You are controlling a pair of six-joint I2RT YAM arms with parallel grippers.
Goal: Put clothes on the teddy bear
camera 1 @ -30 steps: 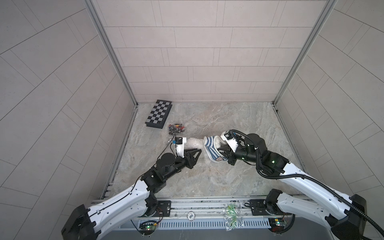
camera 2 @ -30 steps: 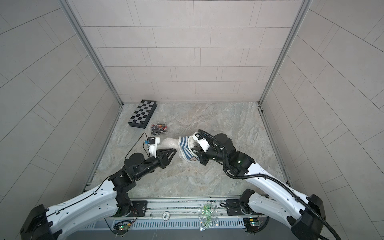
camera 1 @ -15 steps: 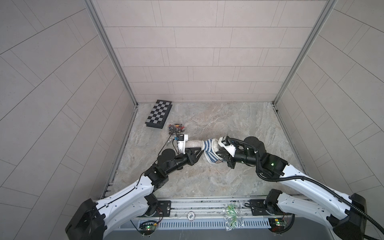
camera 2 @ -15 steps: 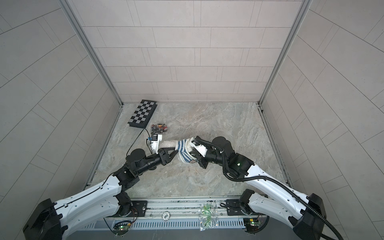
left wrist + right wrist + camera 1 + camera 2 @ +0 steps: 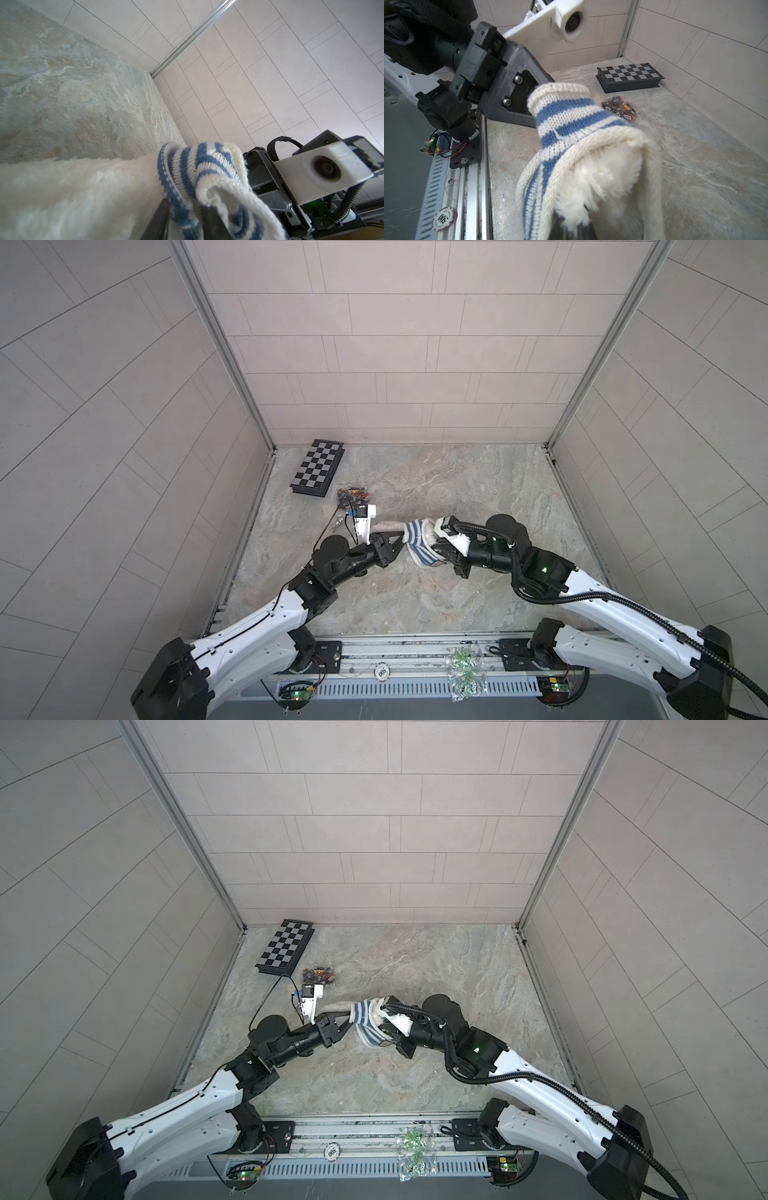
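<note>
The teddy bear (image 5: 384, 526) is fluffy and white and hangs lengthwise between my two arms in both top views. A blue-and-white striped shirt (image 5: 419, 543) is bunched round its right end, where white fur (image 5: 608, 176) shows inside the knitted opening. My left gripper (image 5: 186, 220) is shut on a fold of the shirt's hem (image 5: 182, 209), and its tips meet the shirt (image 5: 368, 1025) from the left. My right gripper (image 5: 572, 230) is shut on the bear's fur under the shirt, and the fabric mostly hides its fingertips in both top views.
A folded chessboard (image 5: 318, 467) lies at the back left, with a small bag of dark pieces (image 5: 352, 494) in front of it. A poker chip (image 5: 381, 672) and a clear packet of green bits (image 5: 461, 672) lie on the front rail. Tiled walls enclose three sides.
My left gripper was just left of the shirt and now meets the hem. The right gripper, with bear and shirt, has shifted slightly left.
</note>
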